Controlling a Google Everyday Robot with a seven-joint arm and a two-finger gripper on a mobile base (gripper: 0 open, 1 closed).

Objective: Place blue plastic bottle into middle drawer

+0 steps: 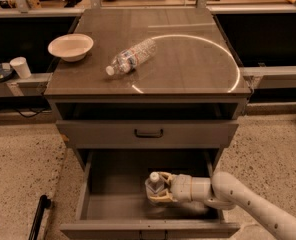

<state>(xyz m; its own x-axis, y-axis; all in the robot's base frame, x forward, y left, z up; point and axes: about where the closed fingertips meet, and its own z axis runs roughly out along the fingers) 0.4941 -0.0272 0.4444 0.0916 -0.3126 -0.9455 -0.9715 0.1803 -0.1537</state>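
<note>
Blue plastic bottle (155,185) cap-up, low inside the open middle drawer (83,204); tool (161,190) opening around it.
Risk: let go before it rests on the drawer floor, it may topple and roll. Count: two bottles, including the slim bottle (130,57) lying on the desk (193,59); one bowl (70,46); one cup (21,66); two drawers.

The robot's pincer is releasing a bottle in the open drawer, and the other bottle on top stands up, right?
No. The camera view shows the slim bottle on top lying on its side. The pincer is releasing the blue plastic bottle in the open middle drawer.
</note>
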